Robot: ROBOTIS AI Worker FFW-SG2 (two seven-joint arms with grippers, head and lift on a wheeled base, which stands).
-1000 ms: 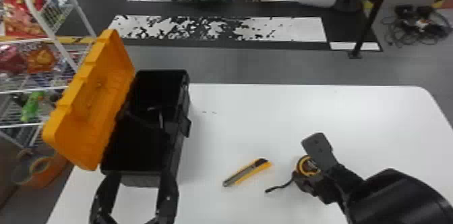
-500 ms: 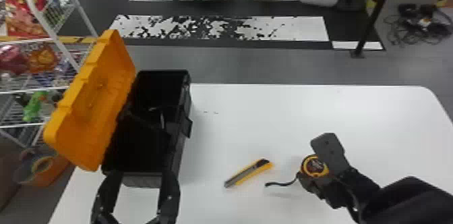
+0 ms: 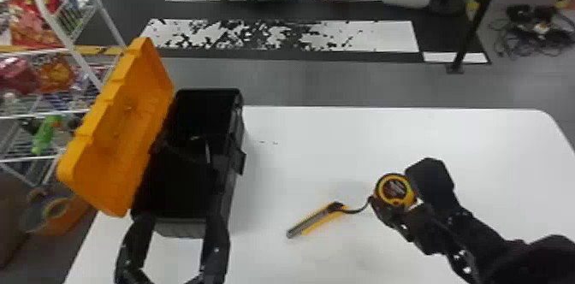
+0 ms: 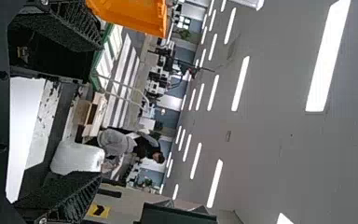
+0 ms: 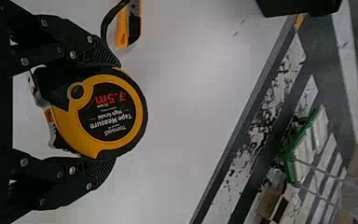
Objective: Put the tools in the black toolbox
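Head view: a white table point(image 3: 385, 142) spreads widest across the work area. To its left stands a wire rack point(image 3: 64, 39) carrying snack bags. The black toolbox point(image 3: 236, 142) sits open on the table's left part, its orange lid point(image 3: 132, 120) tipped back to the left. The left gripper point(image 3: 179, 219) is released, fingers set wide apart at the toolbox's near end; whether they touch it, I cannot tell. The right gripper point(image 3: 404, 193) is at the right part of the table, clasping the tape measure between its two fingers. Next in size, the utility knife point(image 3: 318, 219), yellow and gray with a dark end, lies slantwise on the table between toolbox and right gripper, dark end toward that gripper. The yellow-and-black tape measure point(image 3: 392, 191) is outside the toolbox, with its round face showing. Its black strap point(image 3: 359, 210) curves toward the knife's dark end. Smallest, a thin pale item point(image 3: 208, 152) shows inside the toolbox, too unclear to name.
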